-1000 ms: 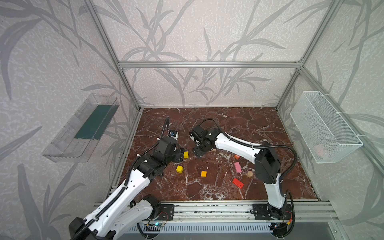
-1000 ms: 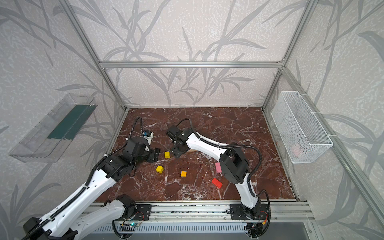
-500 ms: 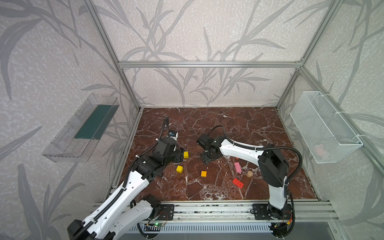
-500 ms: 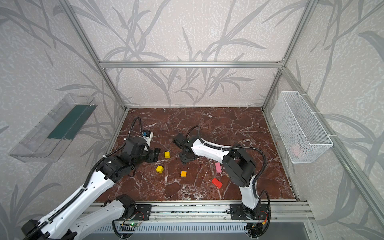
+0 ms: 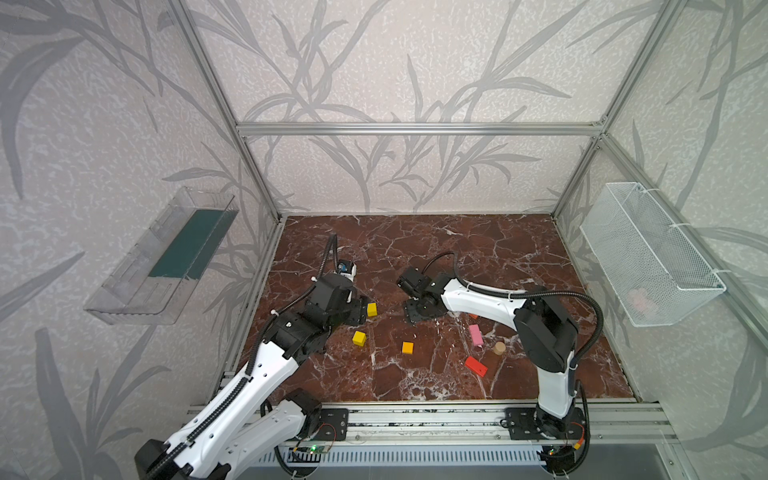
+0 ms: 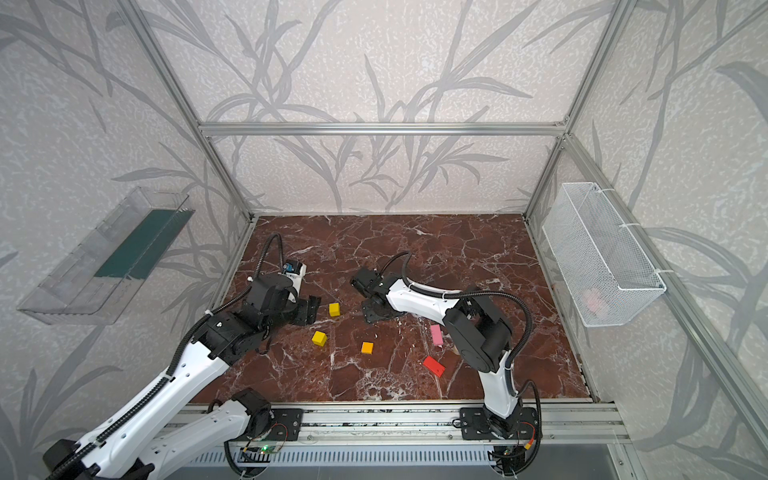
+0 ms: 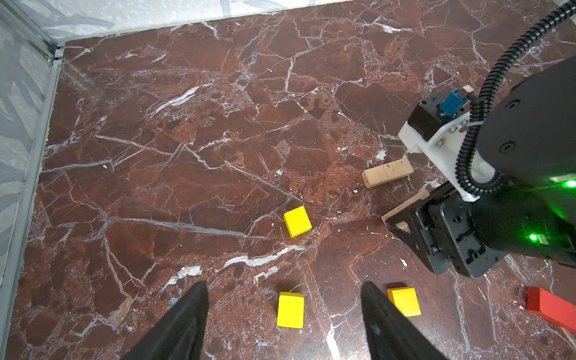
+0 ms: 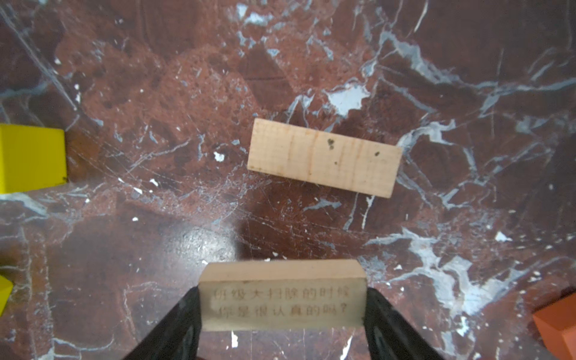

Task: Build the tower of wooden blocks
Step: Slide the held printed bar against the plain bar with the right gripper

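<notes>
while a tan plank [image 8: 282, 296] is clamped between the right jaws, near a second plank [image 8: 324, 157] laid on the table [image 8: 156, 78], the left jaws are held open near a yellow cube [image 7: 290, 310].

Enclosure walls [image 5: 415, 62]: pale textured paper with a grey bamboo-leaf print, on the back and both sides. Aluminium frame [image 5: 415, 129]: crossbar along the back wall, posts rising from the back corners. Bench top [image 5: 478, 249]: red-brown marble, white veins, glossy towards the front edge. Clear plastic bin [image 5: 124, 299] on the left wall, dark green panel [image 5: 191, 245] inside. White wire basket [image 5: 648, 249] on the right wall; pale pink item [image 5: 640, 297] in it, unclear. Aluminium rail [image 5: 415, 419] along the front edge. Light soft, even.
</notes>
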You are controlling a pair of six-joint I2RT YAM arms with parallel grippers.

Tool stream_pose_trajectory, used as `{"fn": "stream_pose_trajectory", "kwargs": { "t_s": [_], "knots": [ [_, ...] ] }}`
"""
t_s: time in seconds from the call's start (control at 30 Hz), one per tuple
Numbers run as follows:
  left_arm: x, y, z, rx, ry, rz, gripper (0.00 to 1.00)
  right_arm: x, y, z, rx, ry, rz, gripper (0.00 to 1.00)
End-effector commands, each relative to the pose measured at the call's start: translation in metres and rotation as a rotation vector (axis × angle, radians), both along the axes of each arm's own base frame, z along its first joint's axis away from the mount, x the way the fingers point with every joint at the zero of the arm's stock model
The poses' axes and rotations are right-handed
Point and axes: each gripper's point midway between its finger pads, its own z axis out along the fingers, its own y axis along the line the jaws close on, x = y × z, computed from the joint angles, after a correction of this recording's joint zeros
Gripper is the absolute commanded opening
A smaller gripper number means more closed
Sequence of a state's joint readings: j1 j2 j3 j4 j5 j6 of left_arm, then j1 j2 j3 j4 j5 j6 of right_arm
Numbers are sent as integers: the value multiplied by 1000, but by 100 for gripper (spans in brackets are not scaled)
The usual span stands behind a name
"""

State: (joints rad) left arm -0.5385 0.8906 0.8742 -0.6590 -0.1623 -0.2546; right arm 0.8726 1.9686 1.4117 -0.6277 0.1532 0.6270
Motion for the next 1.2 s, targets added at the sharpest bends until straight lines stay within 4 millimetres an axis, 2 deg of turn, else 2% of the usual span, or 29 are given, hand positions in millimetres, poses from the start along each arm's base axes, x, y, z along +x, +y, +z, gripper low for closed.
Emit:
{"fn": "stream_pose_trajectory", "kwargs": {
  "t_s": [0.0, 0.23, 0.63, 1.17],
  "knots": [
    [-3, 4, -3, 8, 5, 9, 75, 5, -7, -13, -6, 1, -71, 51],
    [-3, 5, -4, 13, 6, 13, 75, 8, -15, -18, -12, -6, -121, 51],
    [-3, 5, -4, 14, 7, 12, 75, 14, -12, -27, -15, 11, -131, 51],
    [-3, 6, -4, 14, 7, 13, 75, 26, -14, -29, -30, 0, -163, 51]
  ]
}}
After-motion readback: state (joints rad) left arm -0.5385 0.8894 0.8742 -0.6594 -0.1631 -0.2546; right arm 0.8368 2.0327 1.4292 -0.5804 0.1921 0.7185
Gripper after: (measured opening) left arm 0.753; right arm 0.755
